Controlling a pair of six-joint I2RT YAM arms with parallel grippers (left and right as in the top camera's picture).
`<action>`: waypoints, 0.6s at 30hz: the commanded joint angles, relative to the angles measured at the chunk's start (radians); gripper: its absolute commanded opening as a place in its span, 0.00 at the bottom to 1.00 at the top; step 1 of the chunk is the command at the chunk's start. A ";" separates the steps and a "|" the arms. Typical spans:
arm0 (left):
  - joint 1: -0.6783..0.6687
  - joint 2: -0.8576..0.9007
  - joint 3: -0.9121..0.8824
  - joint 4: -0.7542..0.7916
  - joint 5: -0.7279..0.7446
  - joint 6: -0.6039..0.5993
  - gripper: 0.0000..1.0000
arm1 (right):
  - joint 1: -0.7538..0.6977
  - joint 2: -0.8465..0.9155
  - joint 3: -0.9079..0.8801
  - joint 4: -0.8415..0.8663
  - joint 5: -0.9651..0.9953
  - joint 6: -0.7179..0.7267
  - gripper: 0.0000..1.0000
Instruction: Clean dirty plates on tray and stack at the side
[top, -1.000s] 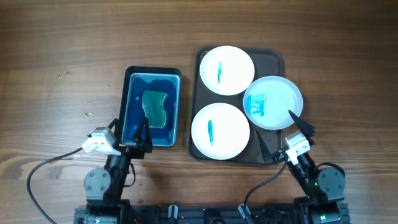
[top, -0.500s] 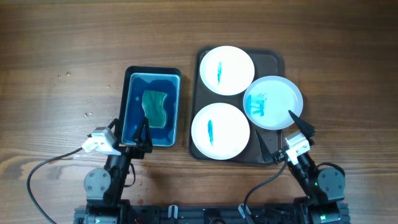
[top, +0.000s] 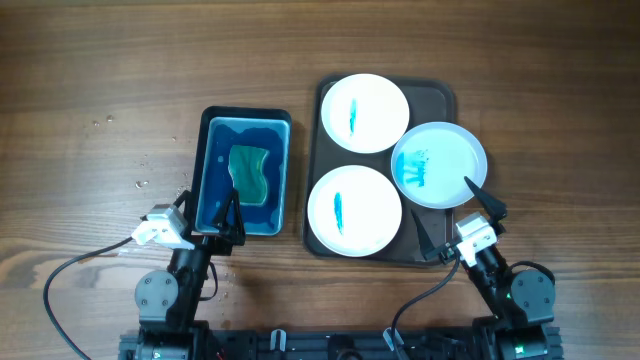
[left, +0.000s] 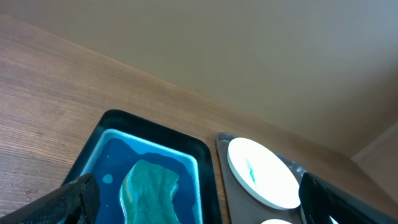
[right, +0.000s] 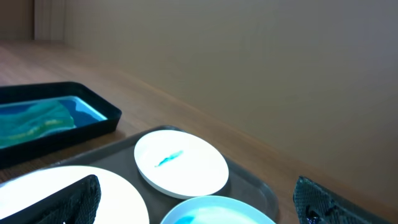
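Three plates (top: 355, 211): blue-smeared, on tray (top: 441, 98).
Left gripper (top: 210, 207), right gripper (top: 456, 216): jaws wide apart, empty.
Risk: overhanging right plate (top: 440, 165) tips if nudged.

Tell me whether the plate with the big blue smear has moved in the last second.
No. The smeared plate still overhangs the tray's right rim at the same spot as before.
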 joint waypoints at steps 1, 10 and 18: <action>-0.006 -0.003 -0.002 -0.007 0.002 0.013 1.00 | 0.002 -0.002 -0.002 0.001 0.003 -0.048 1.00; -0.006 -0.003 -0.002 -0.003 0.058 0.012 1.00 | 0.002 -0.002 -0.002 0.011 -0.187 -0.020 1.00; -0.011 -0.002 -0.002 0.028 0.167 -0.095 1.00 | 0.002 -0.002 0.004 0.015 -0.316 0.086 1.00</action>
